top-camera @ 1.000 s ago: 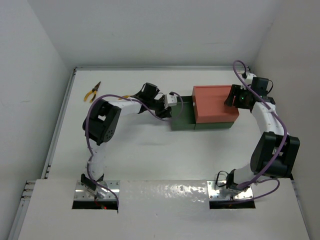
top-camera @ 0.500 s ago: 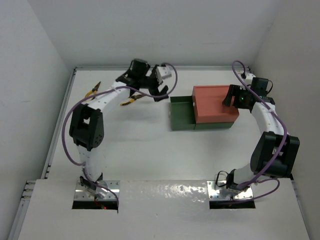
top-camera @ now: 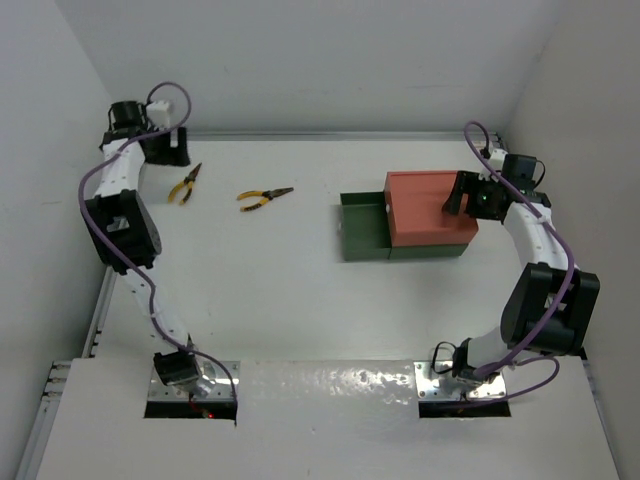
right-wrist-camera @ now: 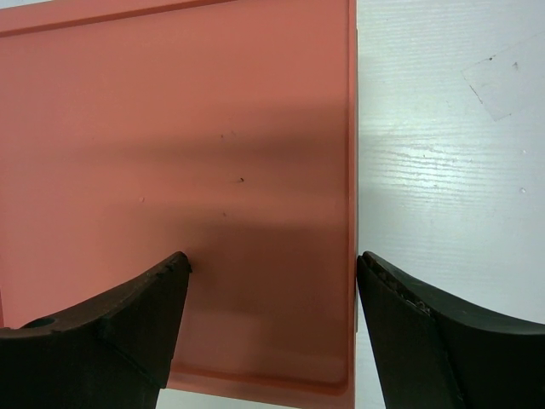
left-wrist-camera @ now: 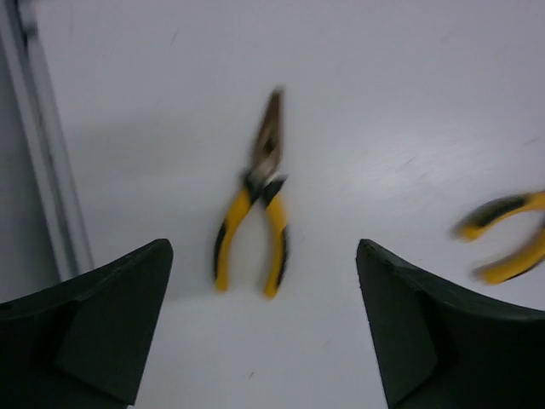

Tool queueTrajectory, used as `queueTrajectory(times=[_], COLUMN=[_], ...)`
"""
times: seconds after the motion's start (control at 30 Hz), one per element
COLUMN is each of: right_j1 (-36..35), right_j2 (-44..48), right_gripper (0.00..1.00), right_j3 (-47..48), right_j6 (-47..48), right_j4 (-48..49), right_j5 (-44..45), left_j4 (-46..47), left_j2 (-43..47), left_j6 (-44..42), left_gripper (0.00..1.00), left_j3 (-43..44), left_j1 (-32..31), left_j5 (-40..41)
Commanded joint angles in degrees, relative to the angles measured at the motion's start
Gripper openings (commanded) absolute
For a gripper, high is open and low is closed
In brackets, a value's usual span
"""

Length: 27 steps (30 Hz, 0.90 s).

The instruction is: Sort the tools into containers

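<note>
White shells and black joints are seen on the left arm (top-camera: 114, 178) and right arm (top-camera: 530, 235); purple cables (top-camera: 470, 130) are trailed alongside.

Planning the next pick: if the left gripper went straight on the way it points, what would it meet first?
The left gripper would probably meet the yellow-handled pliers on the table, centred between its open fingers; depth is unclear.

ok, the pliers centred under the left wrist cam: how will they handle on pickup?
The pliers lie flat with their handles splayed, so they probably won't roll, but the handles may swing shut when squeezed. The metal nose looks denser than the yellow grips, so a grasp on the handles would likely tip them nose-down.
</note>
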<state>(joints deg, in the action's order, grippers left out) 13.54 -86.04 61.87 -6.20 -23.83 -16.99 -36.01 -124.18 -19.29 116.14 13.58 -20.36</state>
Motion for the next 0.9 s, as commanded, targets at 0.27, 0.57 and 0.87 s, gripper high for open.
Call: queueTrajectory(times=[0.27, 0.57, 0.87], right_j1=[-0.36, -0.36, -0.27], right_j2=[-0.18, -0.01, 0.87], right_gripper=[0.77, 0.77, 0.77], right_j3=[-2.45, -1.93, -2.71], right_j6=[1.89, 1.54, 2.15], right_j4=[-5.96, -6.92, -7.98], right_j5=[1.0, 1.44, 2.76], left_j4=[-6.6, -7.41, -5.74], left_j2=[-7.29, -11.08, -12.65], left_j6=[-7.25, -8.66, -12.45], left_gripper=[0.5, 0.49, 0.5], left_j3=[5.58, 4.98, 0.05], left_j1=[-1.28, -2.16, -1.72], left_j5=[6.73, 13.5, 17.1])
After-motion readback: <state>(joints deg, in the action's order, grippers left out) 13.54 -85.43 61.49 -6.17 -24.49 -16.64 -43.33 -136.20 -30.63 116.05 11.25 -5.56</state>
